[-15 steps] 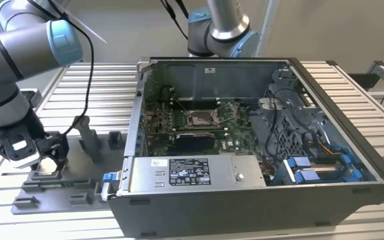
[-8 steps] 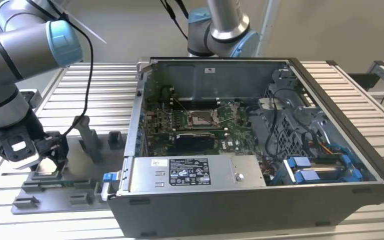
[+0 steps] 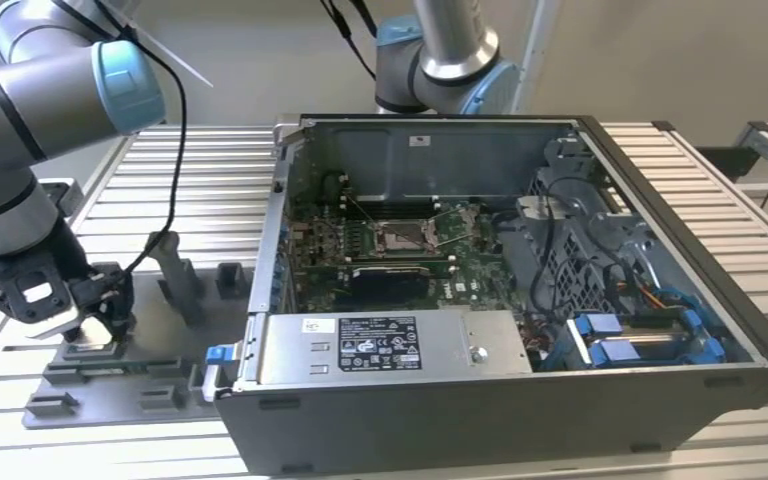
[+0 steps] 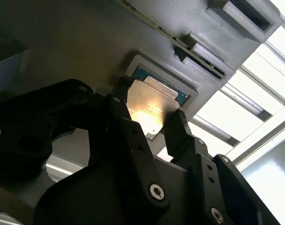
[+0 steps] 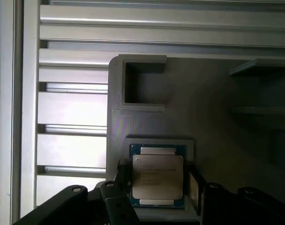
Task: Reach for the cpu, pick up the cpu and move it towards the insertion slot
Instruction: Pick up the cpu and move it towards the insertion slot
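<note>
Grey tray (image 5: 212,108): cpu (image 5: 157,177) between gripper (image 5: 158,179) fingers (image 5: 195,185)

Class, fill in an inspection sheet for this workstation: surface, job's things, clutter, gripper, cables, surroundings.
Surface: slatted metal table, carrying a grey tray and an open computer case.
Job's things: cpu lying flat in its tray pocket; insertion slot on the motherboard inside the case.
Clutter: memory stick standing in a holder on the tray.
Gripper: gripper low over the tray, at the cpu.
Cables: black cable hanging along the arm; wire bundles inside the case.
Surroundings: arm joint behind the case.
</note>
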Controlling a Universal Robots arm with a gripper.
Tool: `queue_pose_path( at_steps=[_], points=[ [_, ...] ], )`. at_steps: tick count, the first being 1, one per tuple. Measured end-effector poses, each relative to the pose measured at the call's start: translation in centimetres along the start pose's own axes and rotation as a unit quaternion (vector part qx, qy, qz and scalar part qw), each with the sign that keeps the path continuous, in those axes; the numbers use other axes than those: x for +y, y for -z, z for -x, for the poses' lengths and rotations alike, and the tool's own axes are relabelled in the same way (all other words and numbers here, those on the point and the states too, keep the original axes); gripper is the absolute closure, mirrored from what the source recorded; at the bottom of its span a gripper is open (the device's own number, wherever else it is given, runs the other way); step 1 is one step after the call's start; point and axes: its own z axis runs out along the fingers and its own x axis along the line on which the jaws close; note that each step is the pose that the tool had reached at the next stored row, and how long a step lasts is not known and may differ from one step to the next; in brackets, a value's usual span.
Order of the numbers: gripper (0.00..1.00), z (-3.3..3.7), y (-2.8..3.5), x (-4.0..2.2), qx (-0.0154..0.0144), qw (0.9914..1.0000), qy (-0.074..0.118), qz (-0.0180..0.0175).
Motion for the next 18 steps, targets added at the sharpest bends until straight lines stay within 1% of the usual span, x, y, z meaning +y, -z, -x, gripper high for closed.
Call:
queue_pose_path(
  at_steps=[4, 5, 18],
  points=[
    [1.0, -0.01, 0.04, 0.0, 0.0, 1.0, 0.0, 0.0001],
    [1.0, -0.01, 0.29, 0.0, 0.0006, 1.0, 0.0, 0.0001],
    [1.0, 0.0, 6.18, 0.22, 0.0009, 1.0, 0.0, 0.0]
  ],
)
